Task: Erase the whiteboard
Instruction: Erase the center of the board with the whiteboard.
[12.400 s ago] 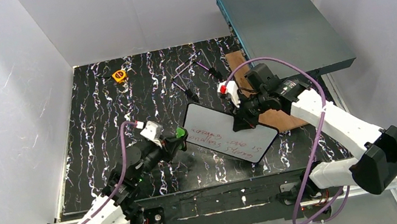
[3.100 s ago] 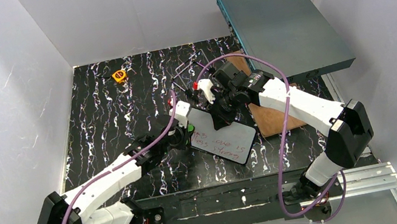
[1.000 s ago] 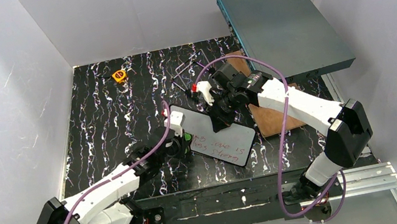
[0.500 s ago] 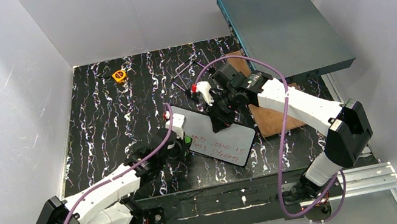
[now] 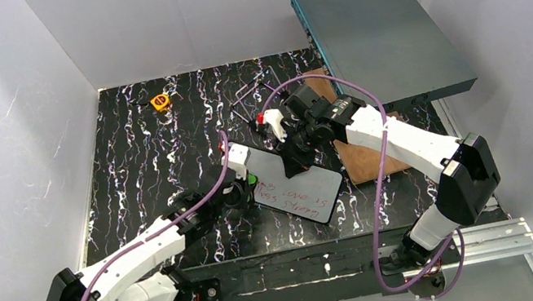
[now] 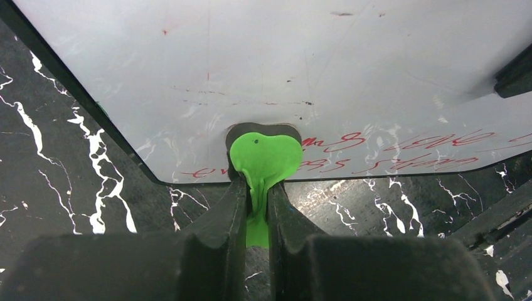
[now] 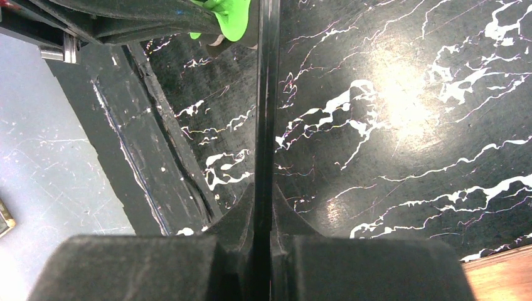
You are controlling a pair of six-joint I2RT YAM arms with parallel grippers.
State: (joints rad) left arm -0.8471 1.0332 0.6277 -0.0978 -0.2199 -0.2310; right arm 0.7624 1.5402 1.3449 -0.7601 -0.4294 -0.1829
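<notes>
Whiteboard (image 5: 298, 184), a small rectangular white board in a thin black frame with rounded corners, near the middle of the black, white-veined table (image 5: 141, 164) and just left of the brown wooden board (image 5: 369, 164). We cannot tell whether its near edge rests on the table.

The right gripper (image 5: 294, 164) clamps the far edge of the whiteboard. In the right wrist view the whiteboard (image 7: 267, 94) appears edge-on as a narrow black line, and the right gripper (image 7: 263, 200) presses on the frame from both sides.

The left gripper (image 5: 244, 184) is closed on a bright green pad (image 5: 251, 179), soft and heart-shaped. In the left wrist view we see the left gripper (image 6: 256, 191) pinching the lower tail of the green pad (image 6: 265, 157). The pad's broad lobe lies against the white face of the board (image 6: 326, 69), close to its lower left edge.

Red handwriting (image 6: 401, 141) runs along the lower part of the face, on either side of the pad. The upper part shows only faint smudges.

Behind stand a large grey-teal metal box (image 5: 379, 31) at the far right, a small orange tape measure (image 5: 160, 101) at the far left, and thin black bent rods (image 5: 262, 97) between them.
</notes>
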